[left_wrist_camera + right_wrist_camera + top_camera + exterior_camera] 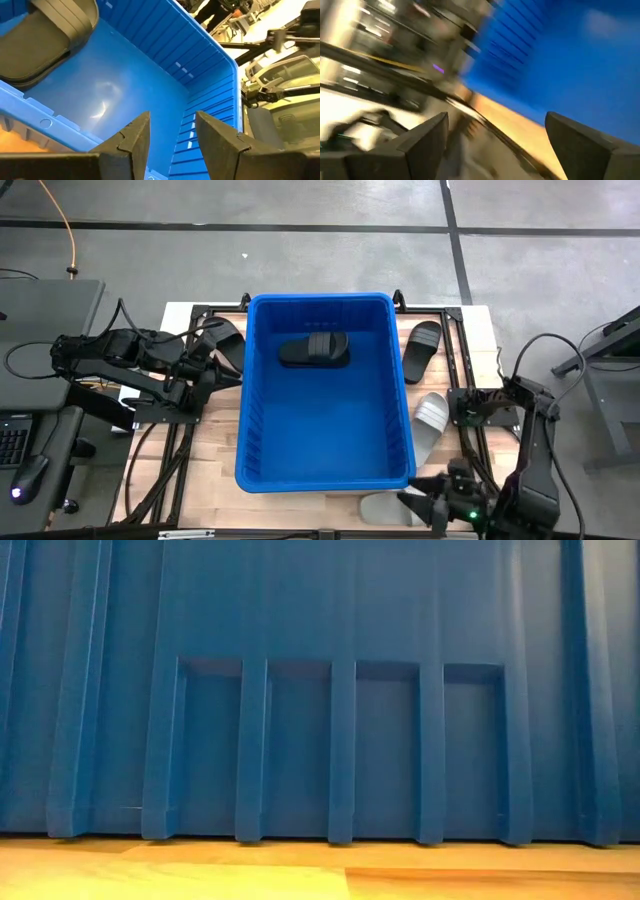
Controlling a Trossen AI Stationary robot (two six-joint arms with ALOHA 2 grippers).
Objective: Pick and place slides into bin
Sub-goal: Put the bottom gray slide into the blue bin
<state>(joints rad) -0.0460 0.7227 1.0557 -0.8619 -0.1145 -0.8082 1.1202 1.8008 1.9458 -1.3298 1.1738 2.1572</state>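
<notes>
high view: blue bin (262, 390) on wooden table (215, 460); left hand (208, 352) released, right hand (420, 502) released.

The bin (330, 690) is filling the whole low view, hiding both arms and every slide behind its wall. The right wrist view is smearing into blur. A grey slide (385, 506) by the bin's near corner is lying partly under the right gripper (418, 502).

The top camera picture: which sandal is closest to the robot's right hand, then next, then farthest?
From the right hand at the table's near right corner:
1. Grey slide, by the bin's near right corner, nearest.
2. Grey slide on the table, right of the bin, farther back.
3. Black slide left of the bin, farthest.
</notes>
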